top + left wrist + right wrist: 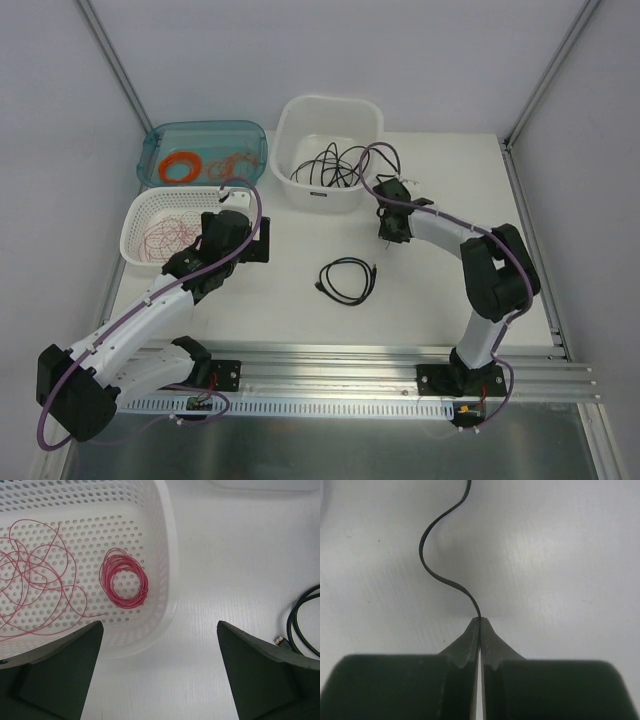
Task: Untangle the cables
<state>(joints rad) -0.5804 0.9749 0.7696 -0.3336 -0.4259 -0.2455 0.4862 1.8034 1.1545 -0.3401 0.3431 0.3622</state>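
Our chief worry is the grip. The right hand (479,622) pinches the thin black wire (421,550) only at the very tips of its fingers. So fine a strand could slip out as soon as we pull, above all if the pull runs sideways.

The wire snakes away from the tips in a slack S, and we cannot see where it ends in the wrist view. We judge that it leads to the loose tangle of black cables (330,165) in the white rectangular plastic tub (365,120) at the far side of the bench (430,290), since the right hand sits just beside the tub's near right corner. If so, a hard tug could cinch a knot tighter in the heap. It could also drag the heap, or even the light tub, along with it. A drawn-out strand might fall across the coiled black cable (347,280) lying alone mid-bench and snarl with it.

The right hand is pressed together, with nothing but the wire between its fingers, low over the bench. The left hand (160,630) is spread wide and holds nothing. It hovers above the rim of the white perforated plastic basket (170,555). In the basket lie a tight red wire ring (124,578) and loose pink-red wire loops (35,575).
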